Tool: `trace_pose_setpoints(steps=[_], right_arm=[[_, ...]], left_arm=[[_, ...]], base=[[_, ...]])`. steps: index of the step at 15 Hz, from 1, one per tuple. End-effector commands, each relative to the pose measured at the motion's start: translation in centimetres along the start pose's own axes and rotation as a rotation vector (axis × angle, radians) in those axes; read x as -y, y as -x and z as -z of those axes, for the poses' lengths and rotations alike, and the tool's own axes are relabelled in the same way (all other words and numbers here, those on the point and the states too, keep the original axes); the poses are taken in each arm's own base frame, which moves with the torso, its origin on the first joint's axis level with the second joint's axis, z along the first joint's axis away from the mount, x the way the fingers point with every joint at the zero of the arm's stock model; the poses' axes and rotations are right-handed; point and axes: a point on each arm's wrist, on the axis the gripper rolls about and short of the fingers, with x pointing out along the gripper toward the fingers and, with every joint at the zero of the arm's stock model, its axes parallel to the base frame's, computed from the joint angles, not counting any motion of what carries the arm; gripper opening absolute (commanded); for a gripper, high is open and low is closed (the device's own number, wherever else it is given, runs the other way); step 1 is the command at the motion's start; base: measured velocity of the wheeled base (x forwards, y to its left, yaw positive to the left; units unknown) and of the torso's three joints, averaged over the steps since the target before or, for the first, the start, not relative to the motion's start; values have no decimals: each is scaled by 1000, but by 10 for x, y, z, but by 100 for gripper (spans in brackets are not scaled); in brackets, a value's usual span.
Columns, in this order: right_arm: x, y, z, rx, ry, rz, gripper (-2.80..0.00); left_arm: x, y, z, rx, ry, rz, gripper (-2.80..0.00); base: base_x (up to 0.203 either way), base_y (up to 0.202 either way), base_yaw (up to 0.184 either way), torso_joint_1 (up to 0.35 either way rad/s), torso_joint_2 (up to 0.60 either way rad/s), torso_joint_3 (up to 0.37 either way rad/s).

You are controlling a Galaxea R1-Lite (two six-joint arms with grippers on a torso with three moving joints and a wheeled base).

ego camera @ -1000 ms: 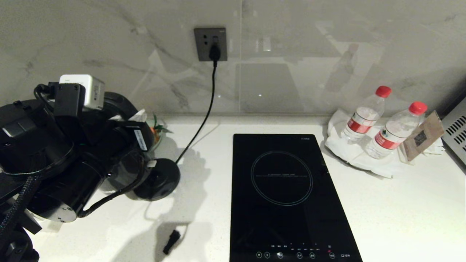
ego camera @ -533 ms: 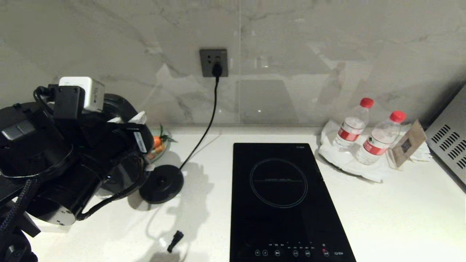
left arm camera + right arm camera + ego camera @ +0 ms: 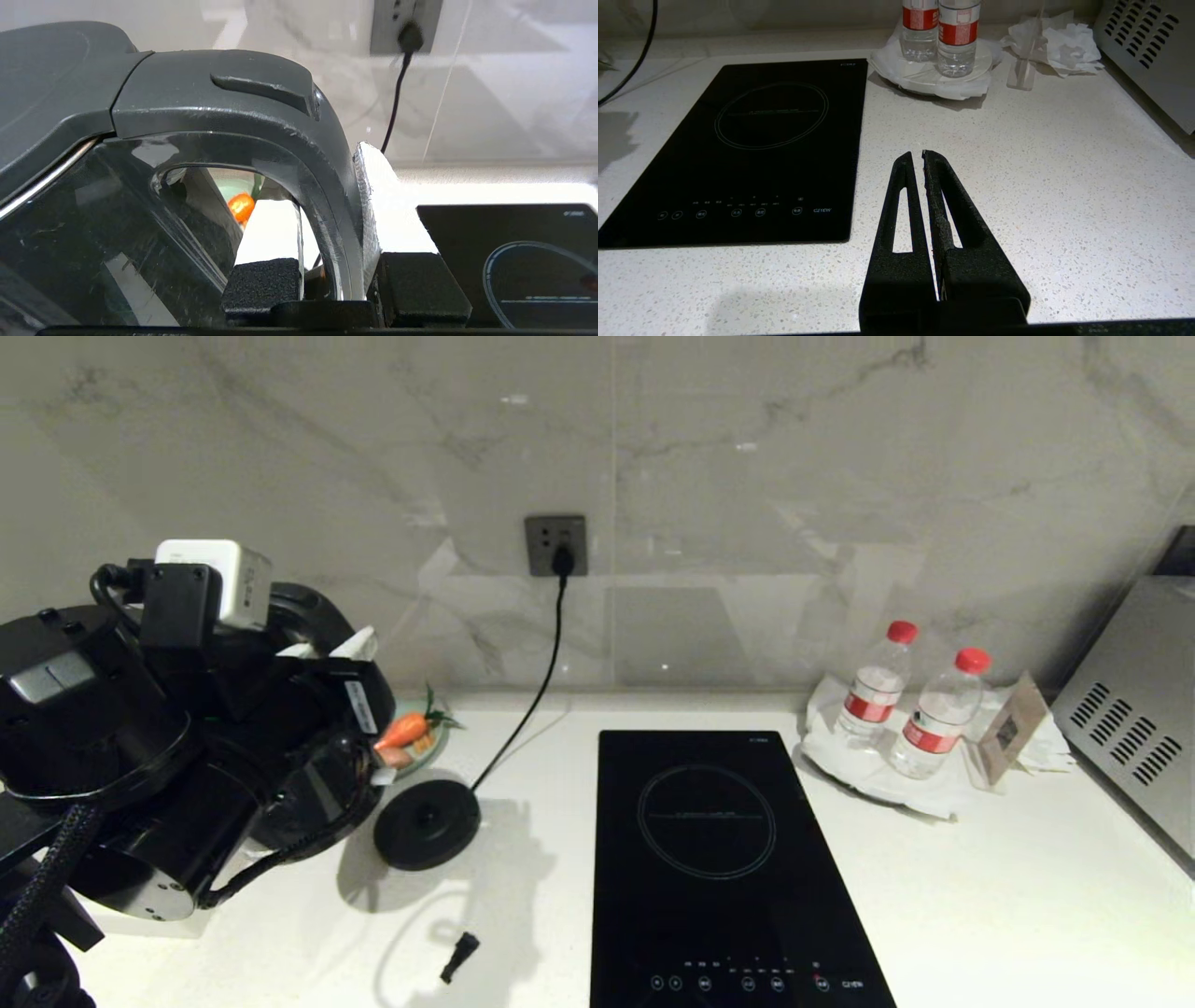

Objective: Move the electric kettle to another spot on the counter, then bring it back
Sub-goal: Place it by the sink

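White counter (image 3: 1064,186); left gripper (image 3: 336,280) clamping electric kettle (image 3: 210,107) handle, only wrist view shows; right gripper (image 3: 923,154) shut, empty.

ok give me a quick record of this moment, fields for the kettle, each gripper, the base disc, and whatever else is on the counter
kettle: off its base, held by the handle
left gripper: shut on kettle handle, at the counter's left
right gripper: shut, empty, over bare counter right of the hob
base disc: empty, on the counter, corded to the wall socket
hob: centre, nothing on it
bottles: two, back right
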Motion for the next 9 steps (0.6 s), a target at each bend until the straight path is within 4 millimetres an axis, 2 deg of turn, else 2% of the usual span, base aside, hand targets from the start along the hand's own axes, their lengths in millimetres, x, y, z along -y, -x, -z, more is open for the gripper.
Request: trace_pose_setpoints(steps=[1, 5, 9], right_arm=[[0, 0, 0, -1, 0, 0, -280], [0, 0, 0, -1, 0, 0, -280], [0, 0, 0, 0, 0, 0, -280]], left_arm=[[0, 0, 1, 0, 0, -2, -280], [-1, 4, 3, -6, -1, 3, -280], [-7, 17, 15, -44, -21, 15, -280]], base=[[0, 0, 0, 1, 1, 197], [0, 0, 0, -2, 2, 192], [0, 0, 0, 3, 0, 30]])
